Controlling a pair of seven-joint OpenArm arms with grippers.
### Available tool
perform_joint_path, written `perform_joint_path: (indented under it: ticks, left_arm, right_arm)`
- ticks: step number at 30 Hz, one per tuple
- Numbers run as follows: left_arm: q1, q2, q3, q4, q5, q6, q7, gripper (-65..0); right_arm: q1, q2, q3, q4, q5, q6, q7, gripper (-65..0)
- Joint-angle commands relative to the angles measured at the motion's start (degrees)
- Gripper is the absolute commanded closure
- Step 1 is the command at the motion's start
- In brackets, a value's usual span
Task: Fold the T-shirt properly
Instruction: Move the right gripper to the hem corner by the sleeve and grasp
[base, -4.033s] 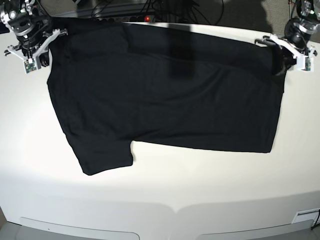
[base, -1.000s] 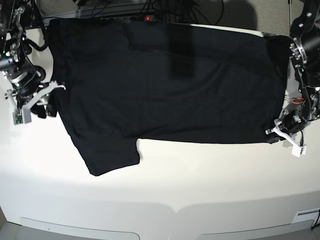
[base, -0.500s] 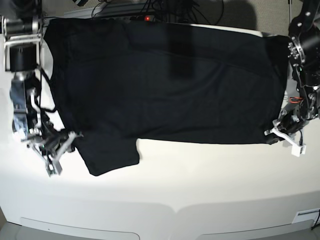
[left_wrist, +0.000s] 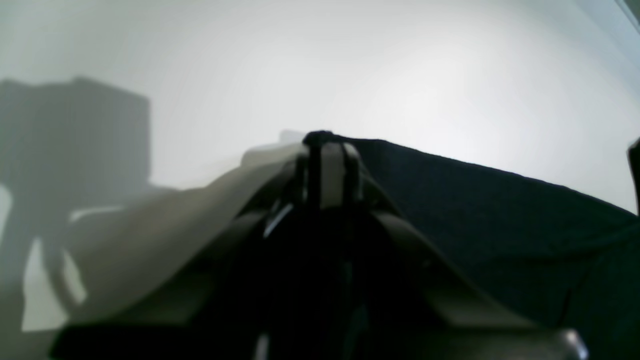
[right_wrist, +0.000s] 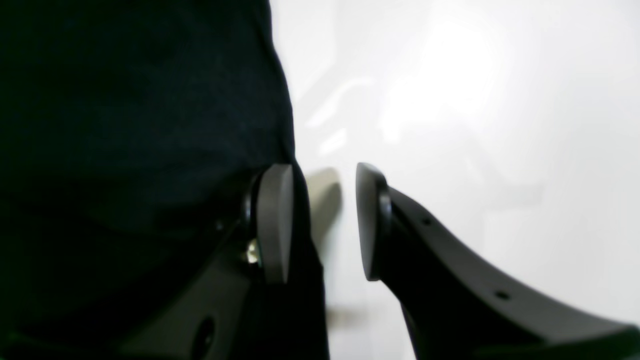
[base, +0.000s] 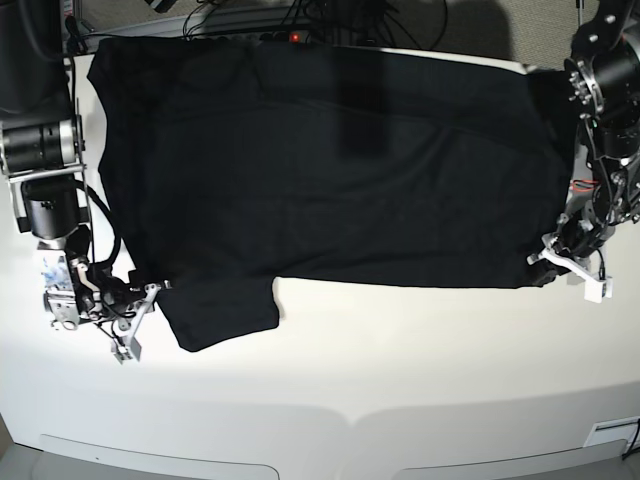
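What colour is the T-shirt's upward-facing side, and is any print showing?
Plain black, no print visible on the T-shirt; clearest in the base view.

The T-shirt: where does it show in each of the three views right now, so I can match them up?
Base: the T-shirt lies spread across the table's far half, sleeve at lower left.
Left wrist: black cloth fills the lower right, its corner pinched in the left pincer.
Right wrist: it fills the left side, its edge beside the open right pincer.
Shared landmark: the white table.
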Motion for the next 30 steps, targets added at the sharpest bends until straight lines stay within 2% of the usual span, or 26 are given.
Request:
perform_joint_path:
  ticks: [1, 5, 10, 14, 19, 22, 26, 30]
  left_arm:
    - [-0.1, -0.4, 0.1, 0.0, 2.2, 0.7, 2.9, 0.0]
    - [0.0, -0.4, 0.1, 0.0, 2.2, 0.7, 3.0, 0.0]
    - [0.0, -0.4, 0.1, 0.0, 2.2, 0.7, 3.0, 0.0]
    - [0.0, -0.4, 0.1, 0.0, 2.2, 0.7, 2.9, 0.0]
    - [0.0, -0.4, 0.1, 0.0, 2.4, 0.7, 3.0, 0.0]
    - [0.0, -0.4, 0.1, 0.0, 2.4, 0.7, 2.9, 0.0]
    - [0.0, -0.4, 0.1, 0.0, 2.4, 0.7, 2.9, 0.0]
    - [0.0, -0.4, 0.1, 0.0, 2.4, 0.7, 2.9, 0.0]
  right_arm:
    - [2.1, -0.1, 0.2, 0.0, -0.6, 0.2, 1.2, -21.9]
    - [2.1, -2.3, 0.2, -2.4, -3.8, 0.2, 2.2, -21.9]
    - [2.1, -3.9, 0.2, -3.6, -3.8, 0.2, 2.0, -21.8]
    - [2.7, -3.6, 0.3, -3.6, -3.7, 0.2, 1.9, -21.9]
    - [5.3, -2.5, 0.3, -3.6, 0.9, 0.4, -0.4, -21.9]
    - [6.8, -1.7, 0.3, -3.6, 3.3, 2.9, -0.9, -21.9]
    - [6.8, -1.5, 0.3, -3.6, 3.8, 3.3, -0.9, -21.9]
    - [6.8, -1.5, 0.3, -3.6, 0.5, 3.9, 1.1, -29.4]
